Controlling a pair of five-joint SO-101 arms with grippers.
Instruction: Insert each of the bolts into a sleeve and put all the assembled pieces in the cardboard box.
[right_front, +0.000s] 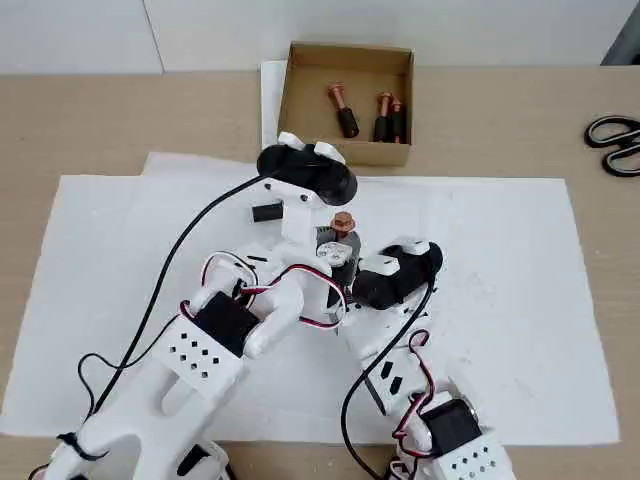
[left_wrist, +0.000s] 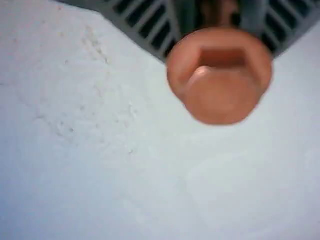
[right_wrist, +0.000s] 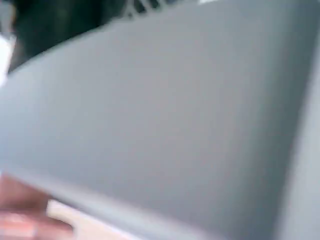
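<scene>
A copper bolt (right_front: 343, 222) stands head up over the middle of the white paper, gripped between grey ribbed fingers (left_wrist: 135, 20). My left gripper (right_front: 338, 245) is shut on it, and its head (left_wrist: 220, 75) sits very close in the left wrist view. My right gripper (right_front: 362, 280) lies right beside the bolt on its near right side. In the right wrist view a grey surface (right_wrist: 165, 125) blocks most of what lies beyond, with a bit of copper (right_wrist: 20, 220) at one corner. One loose black sleeve (right_front: 267, 211) lies on the paper to the left. The cardboard box (right_front: 288, 95) holds three bolt-and-sleeve pieces (right_front: 345, 110).
Scissors (right_front: 615, 145) lie on the bare table at the far right. The white paper (right_front: 500, 300) covers the work area. Both arms and their cables crowd the near centre, and the box stands just beyond the left arm's wrist.
</scene>
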